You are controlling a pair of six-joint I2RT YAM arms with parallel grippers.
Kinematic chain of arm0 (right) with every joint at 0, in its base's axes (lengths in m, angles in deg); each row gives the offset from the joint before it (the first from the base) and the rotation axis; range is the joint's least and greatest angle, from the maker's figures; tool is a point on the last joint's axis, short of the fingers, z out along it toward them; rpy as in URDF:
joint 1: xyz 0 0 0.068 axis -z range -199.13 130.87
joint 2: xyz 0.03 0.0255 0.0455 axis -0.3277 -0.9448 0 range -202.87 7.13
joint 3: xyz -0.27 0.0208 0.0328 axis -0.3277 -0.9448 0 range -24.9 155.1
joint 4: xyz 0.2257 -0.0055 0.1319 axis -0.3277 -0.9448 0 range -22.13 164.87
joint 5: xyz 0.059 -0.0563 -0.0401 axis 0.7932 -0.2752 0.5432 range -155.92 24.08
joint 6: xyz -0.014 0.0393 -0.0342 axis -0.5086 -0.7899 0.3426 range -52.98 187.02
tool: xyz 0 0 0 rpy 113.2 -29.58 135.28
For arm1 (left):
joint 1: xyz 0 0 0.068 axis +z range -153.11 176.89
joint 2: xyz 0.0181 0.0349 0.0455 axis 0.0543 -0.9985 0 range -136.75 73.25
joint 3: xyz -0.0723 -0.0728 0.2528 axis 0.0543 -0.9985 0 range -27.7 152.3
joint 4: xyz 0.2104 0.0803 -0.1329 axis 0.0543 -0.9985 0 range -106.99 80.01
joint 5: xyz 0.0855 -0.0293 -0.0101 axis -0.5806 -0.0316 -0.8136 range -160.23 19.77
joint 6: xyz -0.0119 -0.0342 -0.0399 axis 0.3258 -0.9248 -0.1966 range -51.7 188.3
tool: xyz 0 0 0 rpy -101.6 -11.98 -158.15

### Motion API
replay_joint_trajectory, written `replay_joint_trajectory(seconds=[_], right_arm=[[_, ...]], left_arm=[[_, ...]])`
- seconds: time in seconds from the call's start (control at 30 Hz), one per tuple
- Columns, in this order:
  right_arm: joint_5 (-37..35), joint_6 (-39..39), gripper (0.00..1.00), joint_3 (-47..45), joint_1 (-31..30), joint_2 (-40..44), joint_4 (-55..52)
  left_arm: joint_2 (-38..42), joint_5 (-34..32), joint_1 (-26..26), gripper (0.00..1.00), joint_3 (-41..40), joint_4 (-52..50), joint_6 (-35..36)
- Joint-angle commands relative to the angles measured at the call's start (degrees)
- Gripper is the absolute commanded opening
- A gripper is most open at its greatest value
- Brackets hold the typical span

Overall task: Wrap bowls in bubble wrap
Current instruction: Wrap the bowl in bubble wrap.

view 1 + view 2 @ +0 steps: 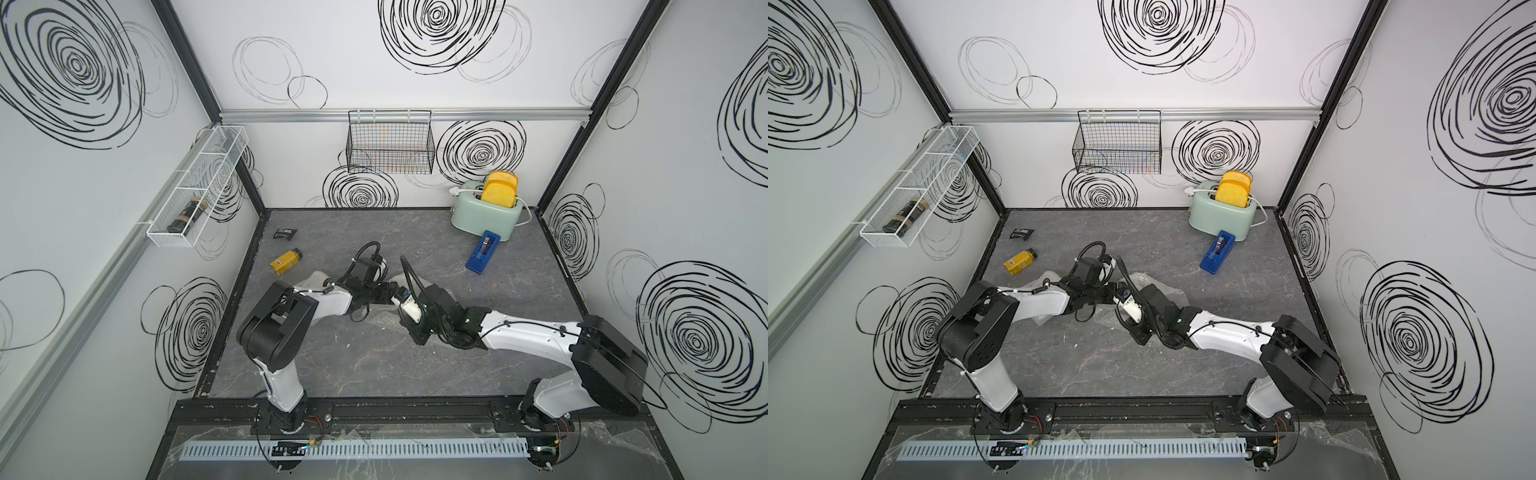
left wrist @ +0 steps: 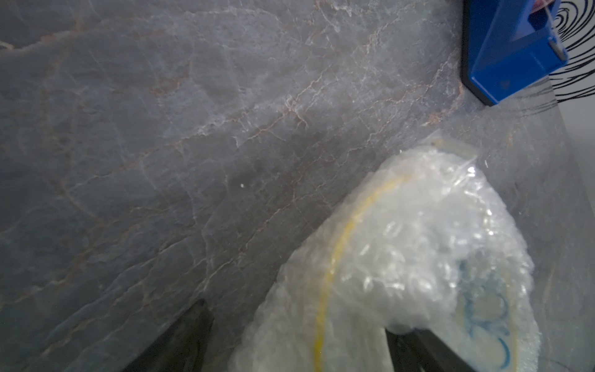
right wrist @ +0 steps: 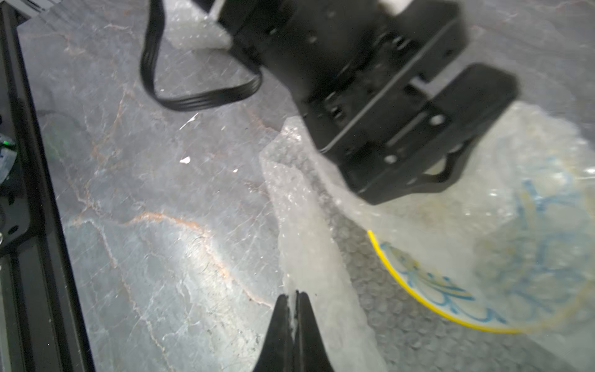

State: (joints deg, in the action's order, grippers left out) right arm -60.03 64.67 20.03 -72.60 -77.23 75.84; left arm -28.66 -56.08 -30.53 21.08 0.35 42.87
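Presently | right gripper (image 3: pixel 293 294): pinched shut on the bubble wrap (image 3: pixel 306 232) edge, so that flap can be drawn across | left gripper (image 2: pixel 294 319): spread wide over the bowl (image 3: pixel 428 286), seemingly to keep the wrap pressed down | bowl: set at the table (image 3: pixel 161 225) centre, rim partly uncovered

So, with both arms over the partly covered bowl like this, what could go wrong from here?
The right fingers pinch only a thin edge fold of the bubble wrap; a pull may slip it free or tear it.
The left fingers stand open around the bowl without clamping it, so the bowl could slide along with the wrap.
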Motion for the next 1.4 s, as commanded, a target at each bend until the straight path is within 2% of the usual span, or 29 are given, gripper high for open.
replay_joint_trajectory(seconds=[0.0,0.1,0.37,0.67,0.97,1.27,1.37], right_arm=[[0.4,-0.2,0.00,3.7,3.8,-1.4,0.2],[1.6,-1.0,0.00,4.5,6.8,-3.2,3.7],[-0.3,-1.4,0.00,7.8,10.2,-6.1,5.0],[4.1,-3.3,0.00,10.2,15.6,-7.8,7.9],[11.7,-4.8,0.00,17.1,17.3,-17.0,6.3],[11.4,-6.9,0.00,19.1,18.6,-24.9,7.0],[12.1,-7.6,0.00,19.1,19.0,-26.9,7.2]], left_arm=[[-0.1,0.5,0.3,0.82,0.4,0.5,0.6],[-0.2,0.9,0.3,0.79,0.4,0.7,0.6],[-0.3,1.1,0.3,0.74,0.5,0.7,0.6],[-0.8,2.1,0.1,0.70,0.9,1.2,1.9],[-0.8,2.3,-0.3,0.69,1.0,1.2,2.6],[0.0,1.8,-0.4,0.69,0.0,1.2,2.6],[1.3,0.9,-0.4,0.74,-1.1,1.1,2.1]])
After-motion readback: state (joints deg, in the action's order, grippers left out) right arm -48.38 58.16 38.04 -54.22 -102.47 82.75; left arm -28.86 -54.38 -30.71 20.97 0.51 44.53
